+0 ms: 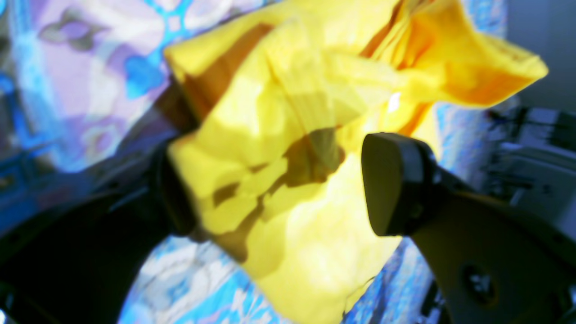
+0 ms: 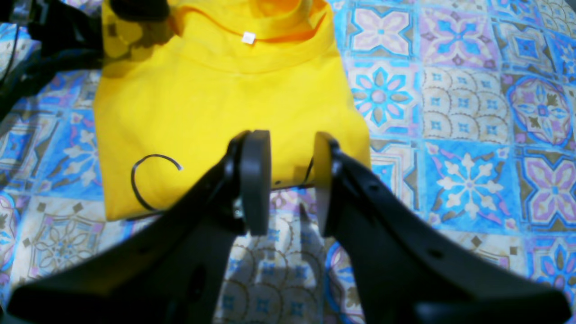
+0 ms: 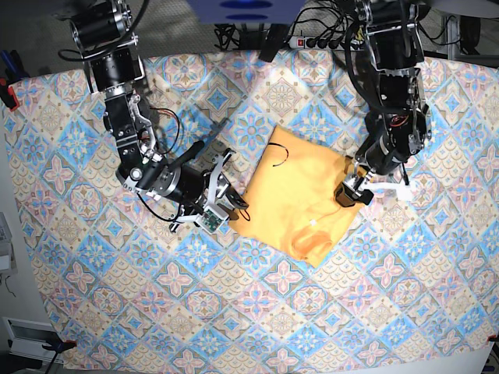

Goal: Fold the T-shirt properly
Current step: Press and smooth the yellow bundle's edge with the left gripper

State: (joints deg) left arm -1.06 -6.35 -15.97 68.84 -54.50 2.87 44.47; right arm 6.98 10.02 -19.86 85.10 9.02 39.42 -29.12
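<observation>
The yellow T-shirt (image 3: 300, 195) lies folded into a compact shape in the middle of the table. In the right wrist view its collar (image 2: 270, 27) with a small white tag points away from me, and a thin black wire loop (image 2: 148, 182) rests on the cloth. My right gripper (image 2: 292, 177) stands open at the shirt's near edge (image 3: 226, 201), with nothing between its fingers. My left gripper (image 1: 279, 180) is at the shirt's opposite edge (image 3: 348, 192). It is wide open, and bunched yellow cloth (image 1: 279, 148) fills the gap between its fingers (image 1: 391, 184).
A blue-and-pink tile-patterned tablecloth (image 3: 234, 312) covers the whole table. A power strip and tangled cables (image 3: 312, 35) lie at the front left corner. Both arm bases stand at the back corners, and a red clamp (image 3: 8, 93) grips the left edge.
</observation>
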